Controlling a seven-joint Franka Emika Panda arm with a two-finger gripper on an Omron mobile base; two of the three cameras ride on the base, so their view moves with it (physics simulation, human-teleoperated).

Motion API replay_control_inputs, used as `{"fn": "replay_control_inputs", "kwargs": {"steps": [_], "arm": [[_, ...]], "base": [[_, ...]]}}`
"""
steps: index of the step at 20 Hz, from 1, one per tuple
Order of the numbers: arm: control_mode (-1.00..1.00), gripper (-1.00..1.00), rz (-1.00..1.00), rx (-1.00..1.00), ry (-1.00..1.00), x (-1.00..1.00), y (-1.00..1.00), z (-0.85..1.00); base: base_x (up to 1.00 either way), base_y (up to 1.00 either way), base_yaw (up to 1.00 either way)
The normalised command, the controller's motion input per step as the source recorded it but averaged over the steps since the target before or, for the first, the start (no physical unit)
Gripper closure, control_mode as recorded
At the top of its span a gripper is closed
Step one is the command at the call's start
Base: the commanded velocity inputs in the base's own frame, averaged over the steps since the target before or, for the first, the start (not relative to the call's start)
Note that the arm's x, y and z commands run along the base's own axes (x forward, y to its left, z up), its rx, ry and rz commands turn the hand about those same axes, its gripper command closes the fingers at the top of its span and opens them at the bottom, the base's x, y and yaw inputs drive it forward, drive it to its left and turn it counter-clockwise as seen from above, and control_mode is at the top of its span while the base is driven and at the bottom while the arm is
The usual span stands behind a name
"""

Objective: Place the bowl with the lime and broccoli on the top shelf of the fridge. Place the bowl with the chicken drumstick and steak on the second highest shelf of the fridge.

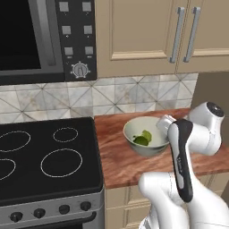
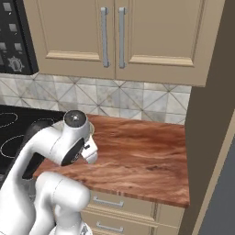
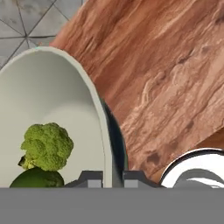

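Observation:
The bowl with the lime and broccoli [image 1: 133,142] is pale grey-green and rests on the wooden counter [image 1: 120,165] just right of the stove. In the hand view its wall [image 3: 52,87] curves up on the left, with the bumpy broccoli [image 3: 47,146] above the dark lime [image 3: 37,180]. My gripper [image 3: 113,179] is shut on the bowl's right rim, one fingertip [image 3: 92,178] inside and the other outside. In the left base view my arm covers that rim. The bowl with the chicken drumstick and steak and the fridge's shelves are out of view.
A black stovetop [image 1: 44,156] lies left of the counter, with a microwave [image 1: 44,40] above it. Beige wall cabinets [image 2: 114,36] hang over the counter. A tall brown side panel [image 2: 204,137] closes the counter's right end. Bare wood [image 2: 142,147] stretches right of the bowl.

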Motion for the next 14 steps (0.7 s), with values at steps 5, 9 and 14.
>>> {"fn": "replay_control_inputs", "kwargs": {"steps": [5, 9, 14], "arm": [[-1.00, 1.00, -0.11, 0.00, -0.34, -0.57, 0.73, 1.00], [-1.00, 1.00, -0.18, 0.00, -0.03, -0.21, 0.18, 0.50], [1.00, 1.00, 0.00, 0.00, 0.00, 0.00, 0.00, 0.00]], "base": [[0.00, 0.00, 0.00], [0.00, 0.00, 0.00], [-0.41, -0.08, 0.00]]}}
